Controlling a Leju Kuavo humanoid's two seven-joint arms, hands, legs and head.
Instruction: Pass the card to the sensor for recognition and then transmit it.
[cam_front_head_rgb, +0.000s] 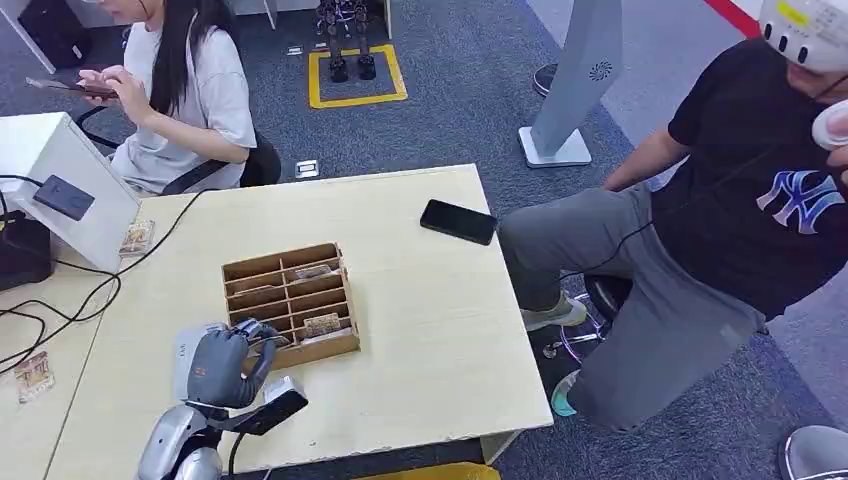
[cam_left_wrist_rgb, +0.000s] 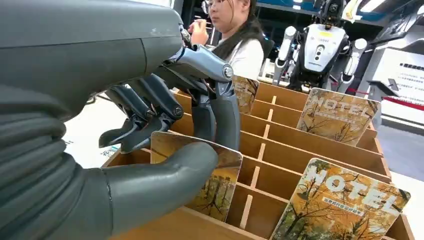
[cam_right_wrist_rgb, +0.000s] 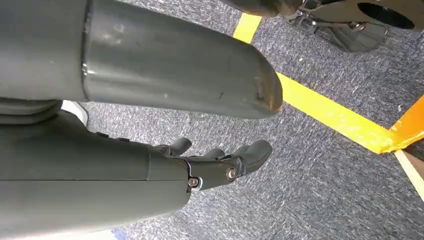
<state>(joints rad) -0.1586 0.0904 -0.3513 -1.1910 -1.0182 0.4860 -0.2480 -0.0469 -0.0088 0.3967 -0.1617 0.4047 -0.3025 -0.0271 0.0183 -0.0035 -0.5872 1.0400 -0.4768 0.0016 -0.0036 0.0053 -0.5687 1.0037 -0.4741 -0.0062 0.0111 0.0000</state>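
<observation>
Currently pinching card (cam_left_wrist_rgb: 212, 182) between thumb and fingers of left hand (cam_front_head_rgb: 228, 362), card standing in a near slot of wooden organizer (cam_front_head_rgb: 292, 300) at about 7 o'clock of that box. Not yet lifting clear, judging by card's lower edge sitting down in the slot. Right hand (cam_right_wrist_rgb: 220, 162) hanging over carpet, fingers loosely curled, gripping nothing.

Sitting at 10 o'clock from the organizer: sensor (cam_front_head_rgb: 63, 197), a dark pad on the sloped face of a white stand (cam_front_head_rgb: 60, 165), well apart from the held card. Resting in other slots: more hotel cards, one (cam_left_wrist_rgb: 338, 116) toward the far side, one (cam_left_wrist_rgb: 340, 205) just beside the held one.

Risks, as judgement only: thumb grip looking shallow, covering the card's upper edge, so slipping or twisting during pull-out possible; dragging card against slot divider and tipping the light organizer; snagging neighbouring card while rising; sweeping toward 10 o'clock and catching black cables (cam_front_head_rgb: 60, 300) trailing across the table; presenting card tilted to the sensor and failing recognition.

Surface: pale wooden table (cam_front_head_rgb: 430, 330), smooth, lying on it a black phone (cam_front_head_rgb: 458, 221) at 2 o'clock from the organizer, loose cards at 9 o'clock near the left edge. Room: grey carpet with yellow tape markings, a seated person at 11 o'clock looking at a phone, another person seated at 3 o'clock close to the table edge.
</observation>
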